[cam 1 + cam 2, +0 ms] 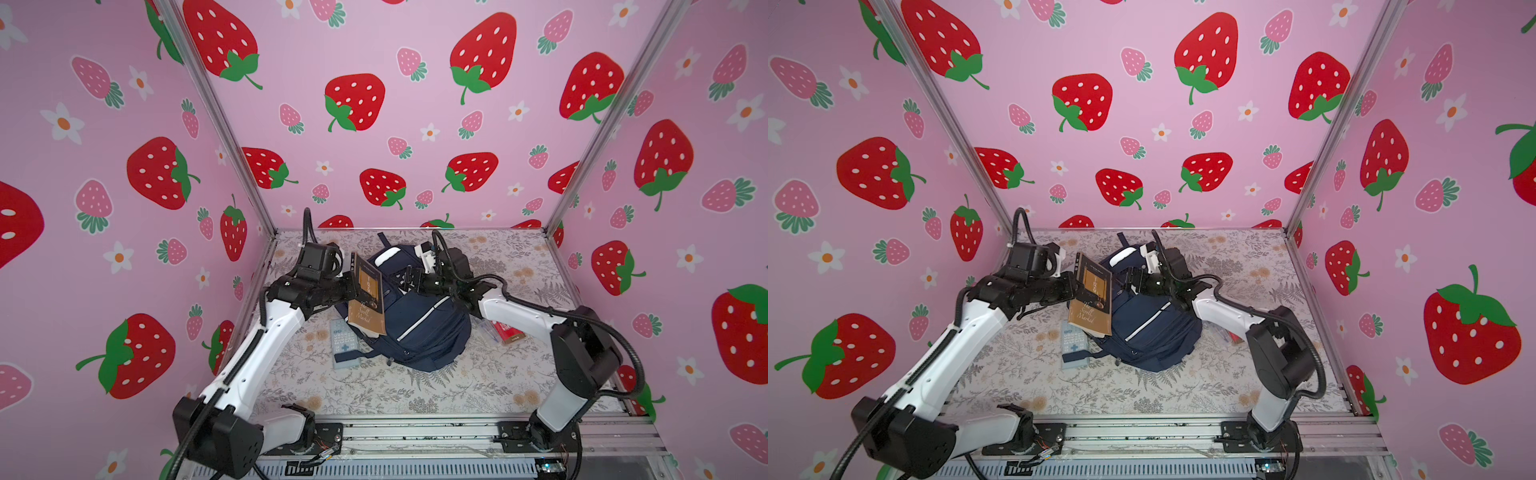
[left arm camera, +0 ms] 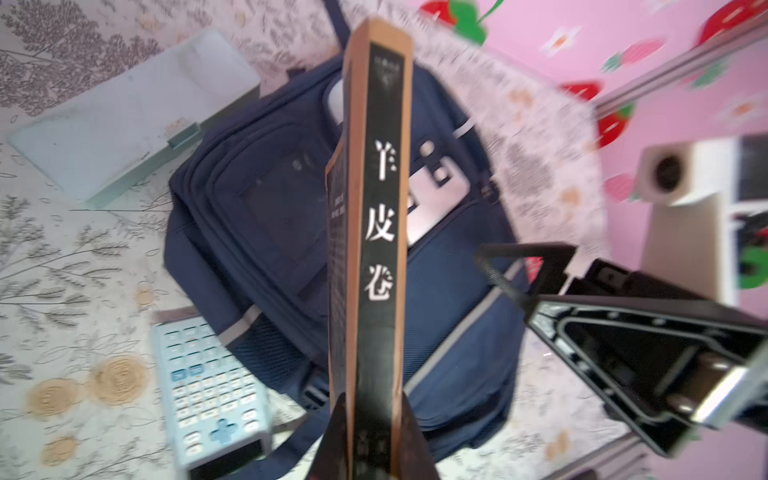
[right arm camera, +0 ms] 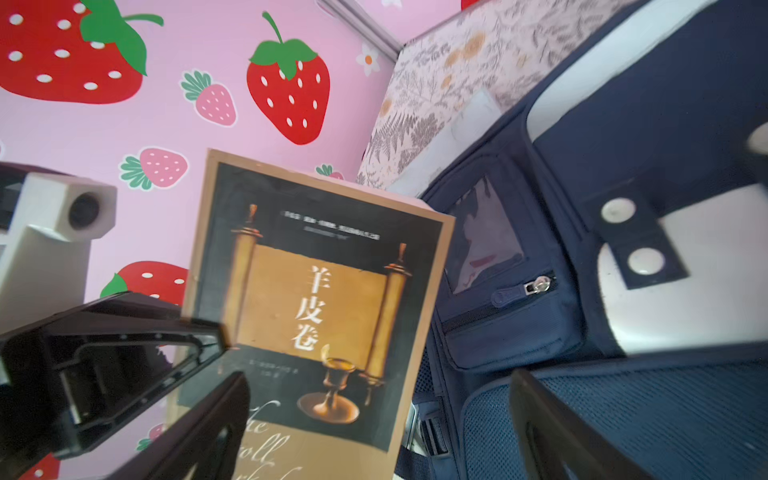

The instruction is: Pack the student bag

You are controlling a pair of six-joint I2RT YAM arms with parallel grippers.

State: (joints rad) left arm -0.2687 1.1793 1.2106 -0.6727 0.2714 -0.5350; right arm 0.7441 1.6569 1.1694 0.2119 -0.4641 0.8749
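The student bag, navy with silver stripes, lies flat mid-table; the wrist views show it too. My left gripper is shut on a brown-and-black book, which it holds upright over the bag's left edge. The book's spine faces the left wrist camera and its cover the right one. My right gripper hangs open above the bag's upper part, just right of the book, with nothing between its fingers.
A pale blue calculator lies at the bag's left, partly under the book. A pale green flat case lies to the left of the bag. A red box lies on the bag's right, by the right arm. Strawberry-print walls enclose the table.
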